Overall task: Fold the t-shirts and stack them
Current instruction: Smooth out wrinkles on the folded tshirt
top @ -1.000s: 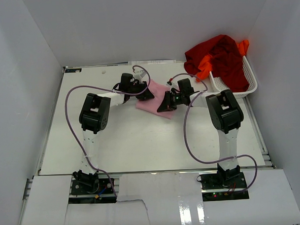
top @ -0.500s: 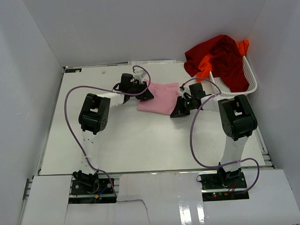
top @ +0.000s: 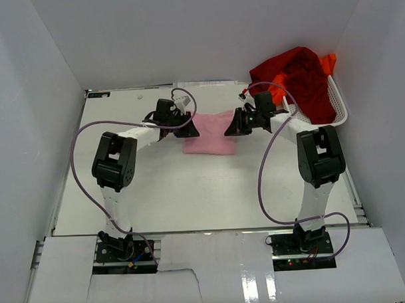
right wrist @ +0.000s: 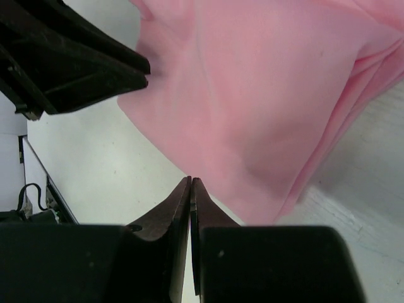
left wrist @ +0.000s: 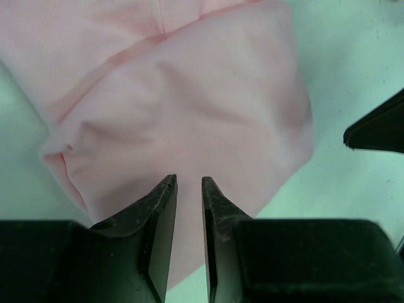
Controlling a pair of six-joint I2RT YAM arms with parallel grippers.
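From above, we see the light pink t-shirt (top: 210, 139) lying left of the basket (top: 337, 107), which holds the dark red t-shirt (top: 299, 75) and the orange t-shirt (top: 275, 92). The wrist views show us the fingers: the right gripper (right wrist: 190, 182) is pressed together and empty. The left gripper (left wrist: 187, 183) is barely parted over pink cloth, and we cannot tell whether it pinches it.

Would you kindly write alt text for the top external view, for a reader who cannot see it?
A light pink t-shirt lies on the table between the left tool and right tool. At far right, a dark red t-shirt and an orange t-shirt are heaped over a white basket.
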